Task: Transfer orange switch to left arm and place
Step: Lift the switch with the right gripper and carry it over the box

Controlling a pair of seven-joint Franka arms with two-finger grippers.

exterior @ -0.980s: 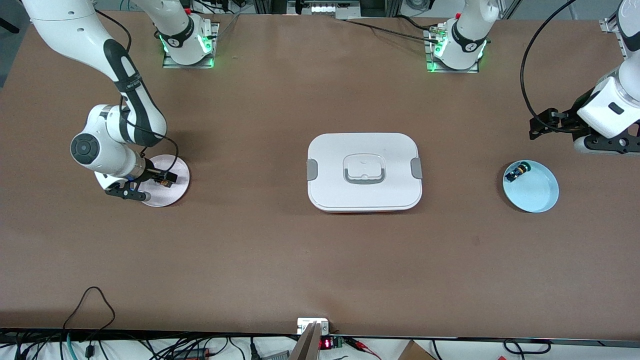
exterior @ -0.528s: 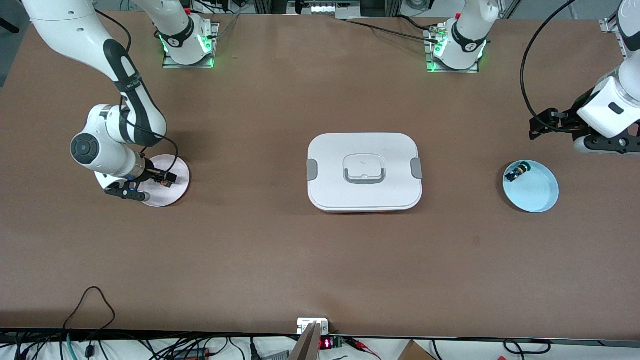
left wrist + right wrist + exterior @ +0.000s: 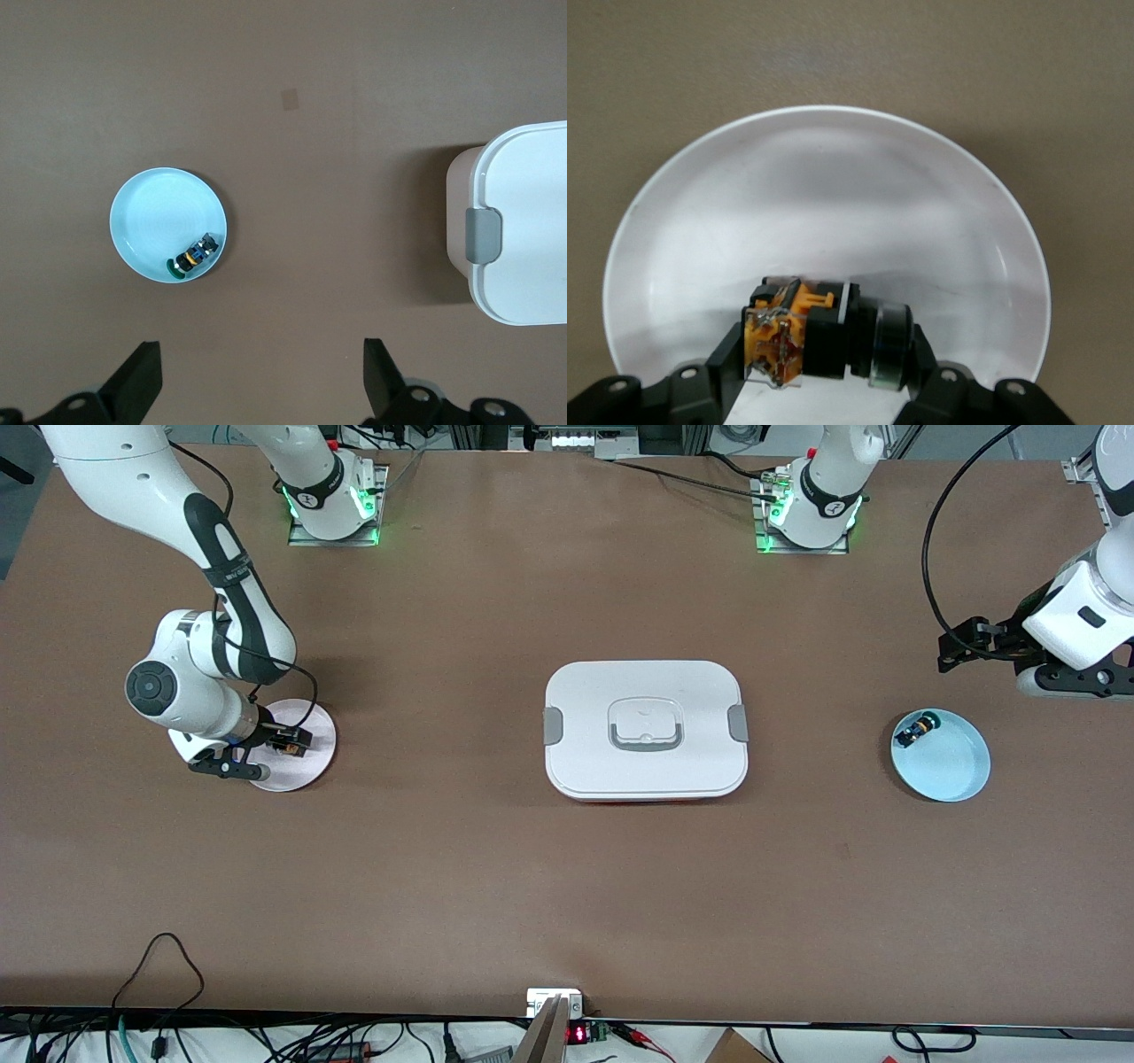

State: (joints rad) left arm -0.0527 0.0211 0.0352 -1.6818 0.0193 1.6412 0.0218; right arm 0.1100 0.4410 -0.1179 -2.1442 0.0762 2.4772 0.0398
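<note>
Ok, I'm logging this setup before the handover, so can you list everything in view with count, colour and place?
orange switch: one, black and orange, on the pink plate, between the right gripper's fingers.
pink plate: one, pale pink, at the right arm's end of the table.
box: one, white with grey clasps, lid on, mid-table.
blue plate: one, light blue, at the left arm's end.
small switch: one, black-blue with green cap, on the blue plate's rim.
table: one, brown.
right gripper: shut on the orange switch, low over the pink plate.
left gripper: open, waiting above the table beside the blue plate.
</note>
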